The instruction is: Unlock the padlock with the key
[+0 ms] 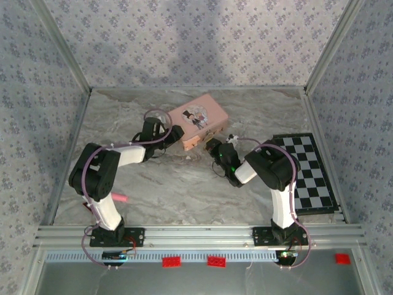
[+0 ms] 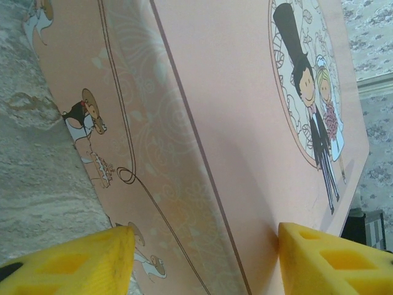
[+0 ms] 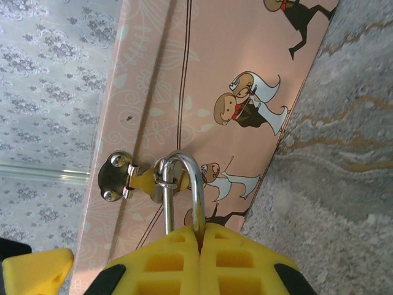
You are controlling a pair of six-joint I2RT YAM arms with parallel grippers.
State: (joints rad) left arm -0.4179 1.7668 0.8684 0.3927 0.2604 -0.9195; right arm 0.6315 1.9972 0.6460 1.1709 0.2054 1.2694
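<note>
On the marbled table [image 1: 184,184], far centre: one pink box [image 1: 198,121], picture lid up. Against its near side wall I log the padlock [image 3: 199,190], its steel shackle threaded through the loop of the box's clasp [image 3: 116,177]. The lock's body is hidden by the right gripper [image 3: 199,236], whose yellow jaws are pressed together on the shackle (only the shackle's arch shows to me). Next entry, the left gripper [image 2: 202,246]: jaws part open, one to each side of the box's short edge; whether they touch it I cannot tell. Right of the box, well apart: a checkerboard [image 1: 304,172], lying flat.
</note>
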